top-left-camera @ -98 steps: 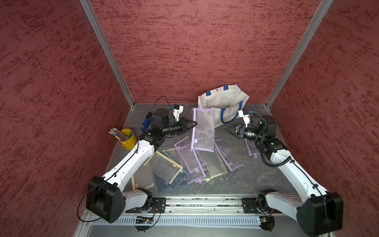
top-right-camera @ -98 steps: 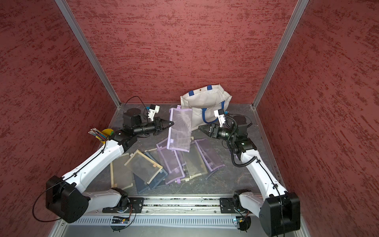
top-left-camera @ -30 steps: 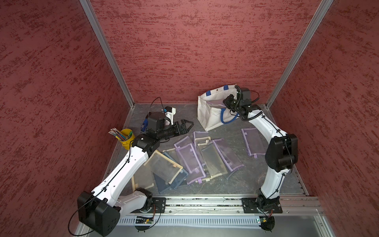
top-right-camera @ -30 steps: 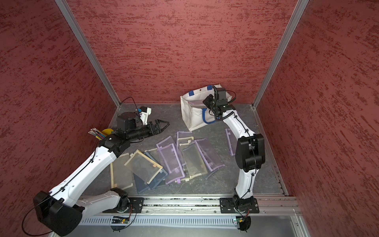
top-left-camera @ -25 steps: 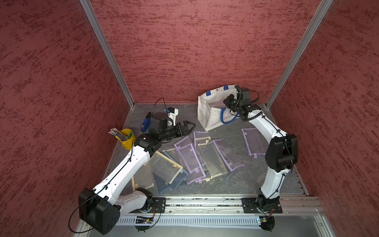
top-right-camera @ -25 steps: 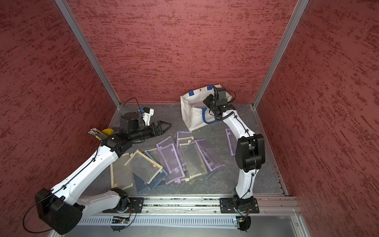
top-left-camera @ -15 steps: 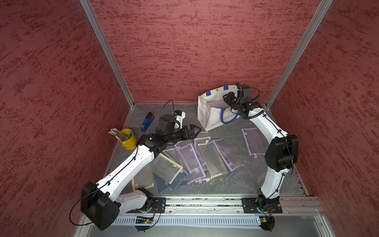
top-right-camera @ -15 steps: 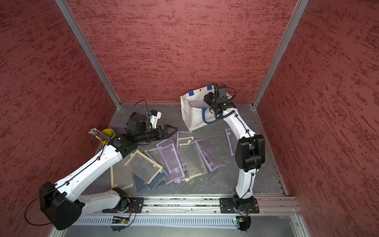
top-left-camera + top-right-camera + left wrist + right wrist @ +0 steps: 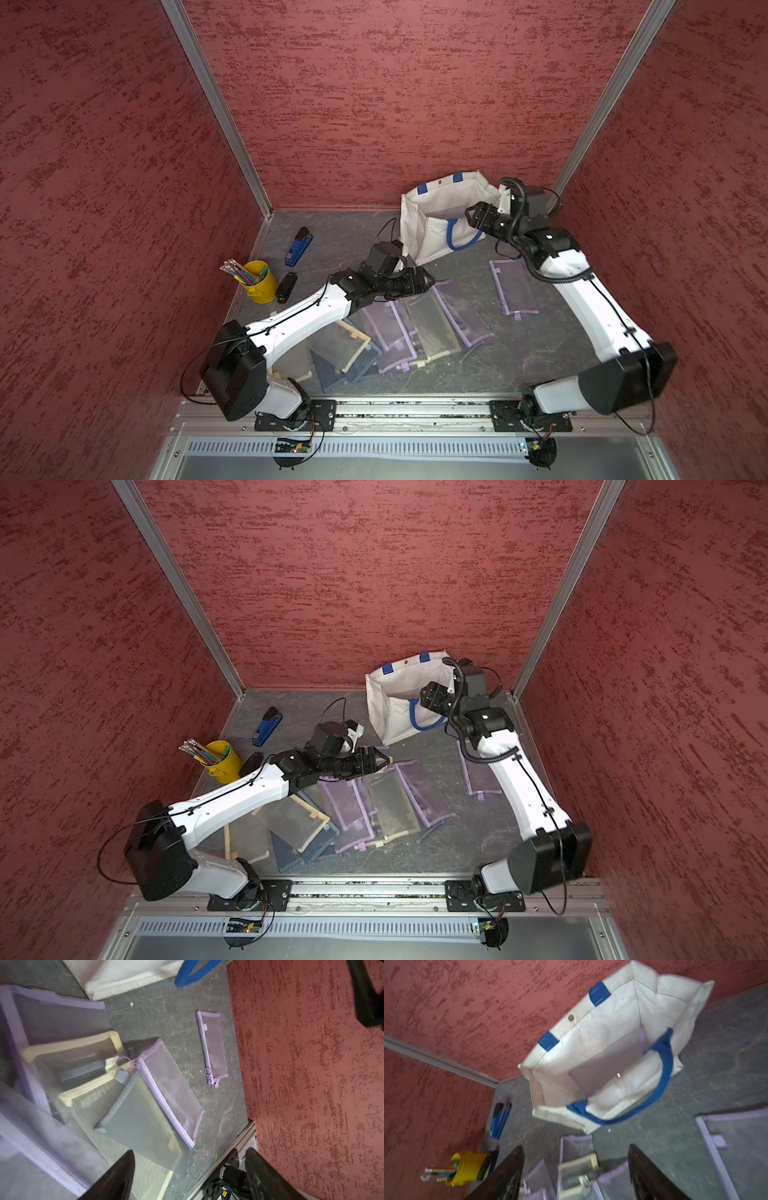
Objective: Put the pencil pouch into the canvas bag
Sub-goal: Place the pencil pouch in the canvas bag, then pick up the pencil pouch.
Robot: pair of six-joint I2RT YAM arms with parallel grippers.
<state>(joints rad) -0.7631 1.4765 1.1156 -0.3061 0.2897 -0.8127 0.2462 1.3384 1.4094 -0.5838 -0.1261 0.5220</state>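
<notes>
The off-white canvas bag (image 9: 436, 232) (image 9: 390, 717) (image 9: 612, 1028) with blue handles stands open at the back. Inside it lies a translucent purple-edged pencil pouch (image 9: 608, 1059). My right gripper (image 9: 471, 216) (image 9: 426, 698) (image 9: 575, 1149) hovers open and empty at the bag's front rim, beside the blue handle (image 9: 459, 241). My left gripper (image 9: 430, 280) (image 9: 386, 762) (image 9: 189, 1153) is open, holds nothing, and sits low over the far end of a pile of mesh pouches (image 9: 457, 307) (image 9: 411, 791) (image 9: 166, 1084).
A single purple pouch (image 9: 513, 286) (image 9: 214, 1047) lies to the right of the pile, near the right arm. At the left stand a yellow pencil bucket (image 9: 259, 280), a blue stapler (image 9: 298, 246) and a black stapler (image 9: 286, 286). Red walls close in on three sides.
The right gripper has opened and moved to the bag's rim. The left arm has swung right and down over the pouch pile, its jaws much wider.
</notes>
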